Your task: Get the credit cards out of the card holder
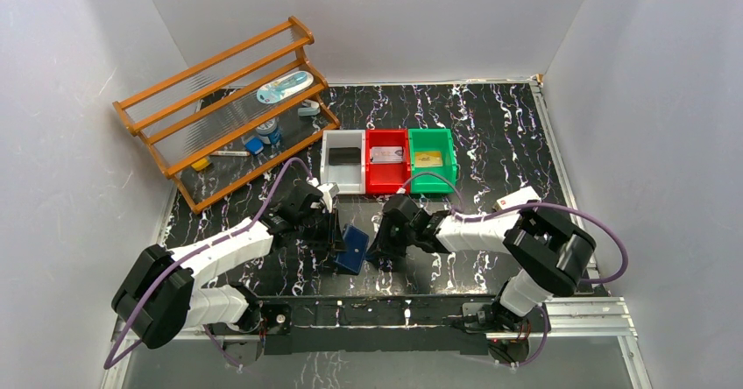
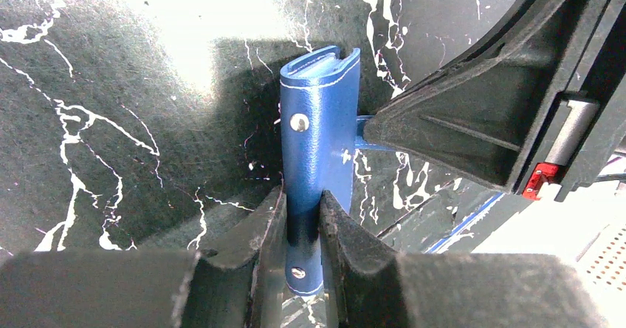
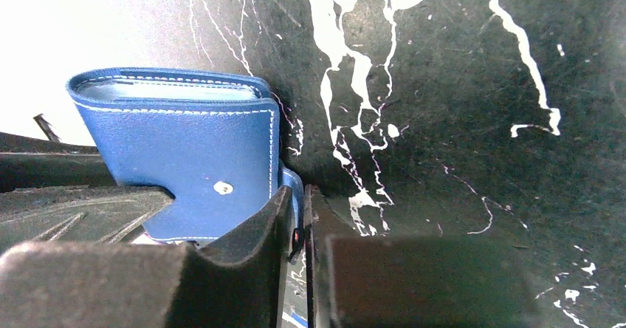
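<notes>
I see the folded blue card holder (image 1: pixel 354 247), white-stitched and silver-studded, pinched by my left gripper (image 2: pixel 303 228) at 9 o'clock and my right gripper (image 3: pixel 297 217) at 3 o'clock.

Card holder (image 1: pixel 354 249) is boxed in: my left gripper (image 1: pixel 333 233) at nine, right gripper (image 1: pixel 383 242) at three, bins (image 1: pixel 386 184) at twelve. Table (image 1: pixel 491 126) opens toward six.

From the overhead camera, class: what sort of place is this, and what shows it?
Probably a robot test cell: left arm and right arm bolted at the table edge, both holding a blue card holder, plain white walls, a row of bins.
</notes>
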Controlling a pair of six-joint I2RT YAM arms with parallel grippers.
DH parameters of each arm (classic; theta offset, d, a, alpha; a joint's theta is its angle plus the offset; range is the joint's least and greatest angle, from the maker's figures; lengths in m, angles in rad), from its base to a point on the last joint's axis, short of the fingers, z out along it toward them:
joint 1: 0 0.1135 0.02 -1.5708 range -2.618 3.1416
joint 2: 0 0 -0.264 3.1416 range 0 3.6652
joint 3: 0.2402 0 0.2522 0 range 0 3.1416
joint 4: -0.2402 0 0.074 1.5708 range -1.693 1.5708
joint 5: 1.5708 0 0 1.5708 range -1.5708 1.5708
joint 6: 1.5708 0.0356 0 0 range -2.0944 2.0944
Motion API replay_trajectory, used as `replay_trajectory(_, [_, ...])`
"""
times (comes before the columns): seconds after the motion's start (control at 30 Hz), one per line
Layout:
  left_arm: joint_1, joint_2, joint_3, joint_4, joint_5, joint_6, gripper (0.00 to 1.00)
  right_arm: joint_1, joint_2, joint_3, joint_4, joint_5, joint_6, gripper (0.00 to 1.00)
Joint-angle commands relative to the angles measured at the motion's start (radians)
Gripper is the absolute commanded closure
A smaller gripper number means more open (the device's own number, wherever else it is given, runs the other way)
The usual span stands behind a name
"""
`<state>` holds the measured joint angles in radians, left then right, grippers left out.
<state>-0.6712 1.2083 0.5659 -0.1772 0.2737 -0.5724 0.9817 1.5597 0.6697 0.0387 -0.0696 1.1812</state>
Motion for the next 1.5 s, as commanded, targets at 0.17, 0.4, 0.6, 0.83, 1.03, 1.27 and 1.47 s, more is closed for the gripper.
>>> replay_trajectory(0.17, [0.004,-0.057,0.005,-0.039,-0.044,0.025,0.66,-0.008,-0.071,-0.018,0.009,0.037,-0.011,0.94])
replay_trajectory(0.4, [0.004,-0.149,0.009,-0.086,-0.105,0.019,0.29,-0.011,-0.250,-0.045,-0.042,0.142,-0.059,0.93])
replay_trajectory(0.6, [0.004,-0.239,0.072,-0.190,-0.241,0.028,0.14,-0.017,-0.417,-0.011,-0.138,0.208,-0.152,0.91])
replay_trajectory(0.83, [0.005,-0.388,0.123,-0.311,-0.468,0.039,0.02,-0.018,-0.467,0.014,-0.139,0.234,-0.200,0.93])
replay_trajectory(1.03, [0.005,-0.465,0.109,-0.339,-0.516,0.040,0.02,-0.021,-0.298,0.134,-0.118,0.110,-0.281,0.94])
replay_trajectory(1.27, [0.006,-0.512,0.129,-0.401,-0.647,-0.021,0.02,-0.021,-0.085,0.277,-0.038,-0.099,-0.298,0.97])
replay_trajectory(1.47, [0.005,-0.606,0.083,-0.390,-0.657,-0.055,0.02,-0.020,-0.129,0.226,-0.002,-0.007,-0.281,0.98])
